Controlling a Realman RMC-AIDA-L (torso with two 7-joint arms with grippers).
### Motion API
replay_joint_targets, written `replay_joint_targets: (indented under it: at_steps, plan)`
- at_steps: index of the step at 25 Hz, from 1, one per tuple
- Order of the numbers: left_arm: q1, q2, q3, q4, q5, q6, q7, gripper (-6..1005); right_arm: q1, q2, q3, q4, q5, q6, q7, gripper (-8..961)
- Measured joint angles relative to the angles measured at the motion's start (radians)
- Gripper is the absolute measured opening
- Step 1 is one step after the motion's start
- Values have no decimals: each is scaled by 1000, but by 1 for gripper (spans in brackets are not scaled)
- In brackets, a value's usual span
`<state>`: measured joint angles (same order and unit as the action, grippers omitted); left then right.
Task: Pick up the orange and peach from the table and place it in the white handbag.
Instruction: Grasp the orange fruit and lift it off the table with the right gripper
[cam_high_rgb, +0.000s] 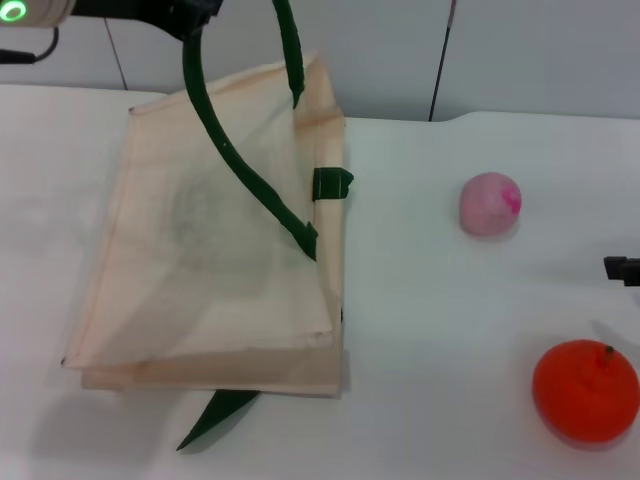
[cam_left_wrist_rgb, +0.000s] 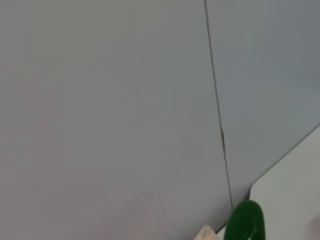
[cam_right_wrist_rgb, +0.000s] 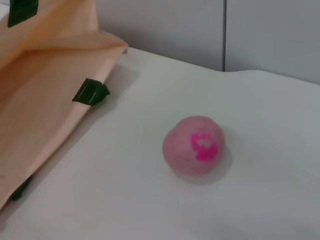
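Fruit lies on the right arm's side; bag mouth held up by the left

Left gripper sits high at the far left corner of the head view, dark body only partly in frame. One green handle of the bag runs up into it, so it looks to be holding the handle taut; the fingers themselves are not visible, so cannot tell how they stand. Its wrist view shows mostly wall, plus a bit of green handle at the edge.

Right gripper: only a dark tip shows at the right edge of the head view. Fingers not readable either.

Peach on the table, well apart from the bag, just beyond that tip and towards the bag. Right wrist view looks straight at it, blush patch facing the camera. Orange on the near side of the tip, close by. Both outside the bag.

Judgement: the right arm is far nearer both fruits. Both are round, so no long axis matters; approach direction is free. The carry goes leftward to the raised opening.
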<state>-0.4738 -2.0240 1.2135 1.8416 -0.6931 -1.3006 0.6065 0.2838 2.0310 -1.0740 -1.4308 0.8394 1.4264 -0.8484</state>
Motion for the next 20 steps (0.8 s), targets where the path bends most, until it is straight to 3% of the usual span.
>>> replay_joint_targets:
  at_steps: [7,20]
  plan:
    - [1,-1,-2,78,-3,-28,-5,121,17,-2,48,-1,-2,96,0,762]
    - [-2,-1,0,86,7,-34,-13,121,51,-3,92,0,-8,267,-2,759]
